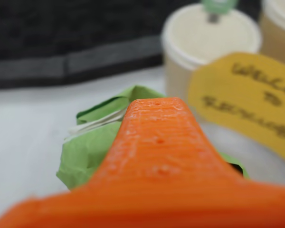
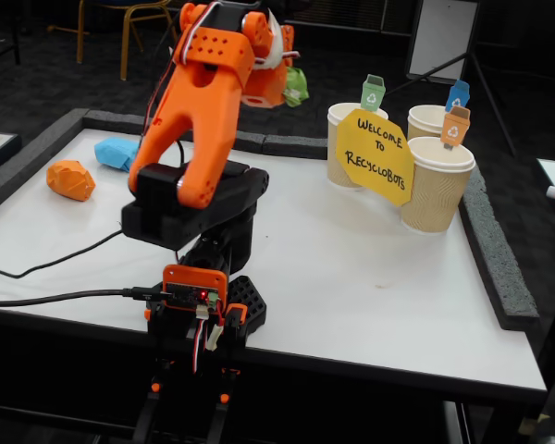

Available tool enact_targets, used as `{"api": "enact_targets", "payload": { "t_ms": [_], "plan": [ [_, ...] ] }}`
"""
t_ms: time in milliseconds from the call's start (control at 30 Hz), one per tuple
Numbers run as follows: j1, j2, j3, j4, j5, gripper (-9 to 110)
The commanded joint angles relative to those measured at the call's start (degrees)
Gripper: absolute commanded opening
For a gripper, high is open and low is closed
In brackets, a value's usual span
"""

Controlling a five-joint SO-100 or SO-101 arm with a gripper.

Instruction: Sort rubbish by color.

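I have the gripper pinching the green lump, lifted above the table. Orange lump and blue lump lie far left in the fixed view

The white table has a dark raised border. On it in the fixed view – far left – lie an orange lump and a light blue lump. Three tan cups stand far right, the arm's base near the front edge.

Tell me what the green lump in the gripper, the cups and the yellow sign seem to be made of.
Green lump: looks like matte crumpled paper, with sharp folds and creases.
Cups: probably tan ribbed paper or card; vertical ridges show on the walls.
Yellow sign: seemingly flat matte card with handwritten lettering.
The gripper itself looks like orange printed plastic, with fine layer lines.
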Motion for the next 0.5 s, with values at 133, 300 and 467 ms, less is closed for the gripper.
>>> {"api": "enact_targets", "payload": {
  "t_ms": [133, 300, 467],
  "plan": [
    [6.4, 3.3, -3.3, -0.4, 0.2, 0],
    [9.8, 3.9, -4.7, 1.1, 0.2, 0],
    [12.7, 4.0, -6.7, 1.8, 0.2, 0]
  ]
}}
